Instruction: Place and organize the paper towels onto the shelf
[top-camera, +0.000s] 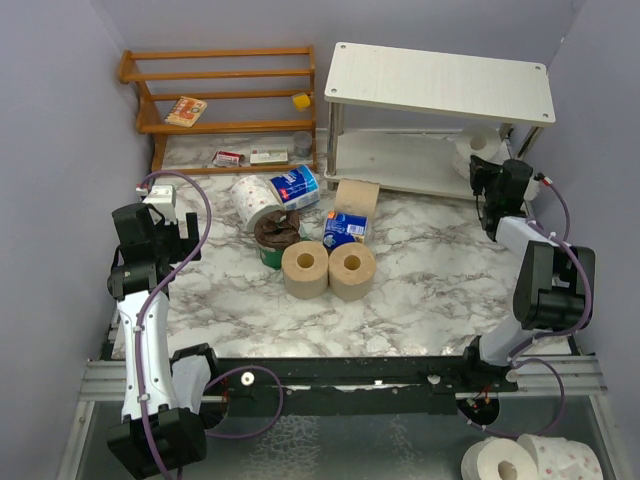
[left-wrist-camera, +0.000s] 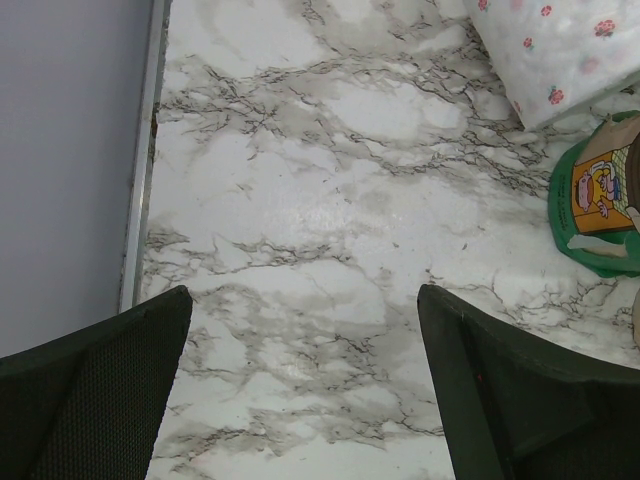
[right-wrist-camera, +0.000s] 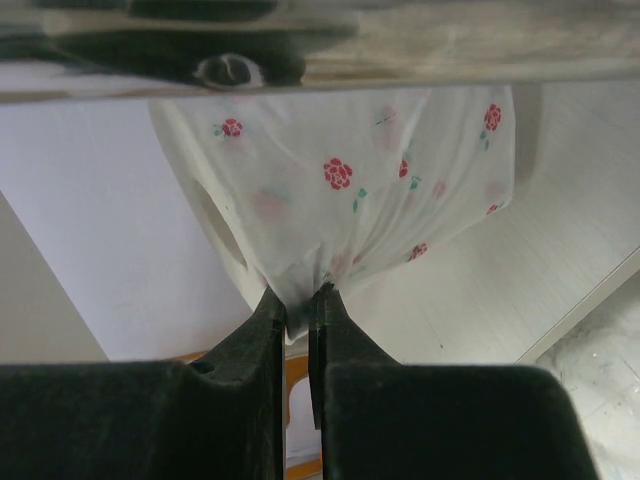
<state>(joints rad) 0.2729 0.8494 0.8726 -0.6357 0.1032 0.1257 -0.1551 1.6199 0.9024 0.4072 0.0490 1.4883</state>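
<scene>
My right gripper (right-wrist-camera: 297, 298) is shut on the edge of a white pink-dotted paper towel roll (right-wrist-camera: 350, 190), which rests on the lower tier of the white shelf (top-camera: 400, 165); in the top view that roll (top-camera: 478, 148) shows at the shelf's right end beside the gripper (top-camera: 490, 175). My left gripper (left-wrist-camera: 300, 330) is open and empty above bare marble at the table's left. Mid-table stand two tan rolls (top-camera: 305, 268) (top-camera: 352, 270), a third tan one (top-camera: 357, 198), two blue-wrapped rolls (top-camera: 295, 187) (top-camera: 345, 229) and a white dotted roll (top-camera: 255, 200), which also shows in the left wrist view (left-wrist-camera: 560, 50).
A green and brown snack bag (top-camera: 275, 236) sits among the rolls, also at the left wrist view's right edge (left-wrist-camera: 600, 200). The orange wooden rack (top-camera: 225, 100) holds small items at back left. Two more rolls (top-camera: 530, 460) lie below the table's front edge.
</scene>
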